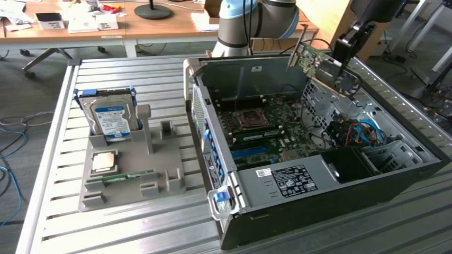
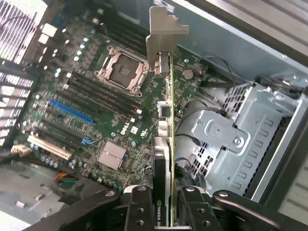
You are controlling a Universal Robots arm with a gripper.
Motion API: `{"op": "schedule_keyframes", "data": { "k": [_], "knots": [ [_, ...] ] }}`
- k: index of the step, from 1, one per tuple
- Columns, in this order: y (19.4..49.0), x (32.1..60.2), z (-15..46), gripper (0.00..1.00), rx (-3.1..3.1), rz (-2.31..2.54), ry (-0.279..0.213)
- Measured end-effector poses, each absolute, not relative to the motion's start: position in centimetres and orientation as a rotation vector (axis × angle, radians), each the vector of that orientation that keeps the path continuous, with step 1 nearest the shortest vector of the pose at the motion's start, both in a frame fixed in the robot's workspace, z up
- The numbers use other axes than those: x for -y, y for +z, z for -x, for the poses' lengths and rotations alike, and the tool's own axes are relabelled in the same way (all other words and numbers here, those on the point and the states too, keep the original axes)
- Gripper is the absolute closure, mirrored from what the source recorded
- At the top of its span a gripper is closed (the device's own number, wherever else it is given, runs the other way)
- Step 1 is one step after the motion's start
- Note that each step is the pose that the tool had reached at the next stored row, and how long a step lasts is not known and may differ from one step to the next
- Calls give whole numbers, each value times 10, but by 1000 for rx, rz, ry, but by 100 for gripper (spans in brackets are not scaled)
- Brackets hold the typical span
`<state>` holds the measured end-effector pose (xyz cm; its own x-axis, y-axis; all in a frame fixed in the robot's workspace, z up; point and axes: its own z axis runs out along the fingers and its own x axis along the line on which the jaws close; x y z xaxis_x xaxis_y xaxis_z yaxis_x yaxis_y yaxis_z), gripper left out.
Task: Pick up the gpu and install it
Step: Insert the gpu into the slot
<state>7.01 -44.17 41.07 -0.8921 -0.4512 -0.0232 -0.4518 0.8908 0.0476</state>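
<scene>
Claw is closed narrow on the gpu, the card pinched edge-on between its fingers. The gpu hangs in the air over the far side of the open computer case, above the motherboard, not seated. A hard drive stands on the worktop at the exterior view's left.

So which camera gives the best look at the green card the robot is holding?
The exterior view: the gpu shows its green face, held tilted over the open computer case. The wrist view sees it edge-on, with its silver bracket, clamped in the gripper.
</scene>
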Motion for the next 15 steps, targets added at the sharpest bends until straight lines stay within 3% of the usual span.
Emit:
{"op": "schedule_keyframes", "data": {
  "k": [15],
  "knots": [
    [410,442,-70,73,-2894,1213,83]
  ]
}}
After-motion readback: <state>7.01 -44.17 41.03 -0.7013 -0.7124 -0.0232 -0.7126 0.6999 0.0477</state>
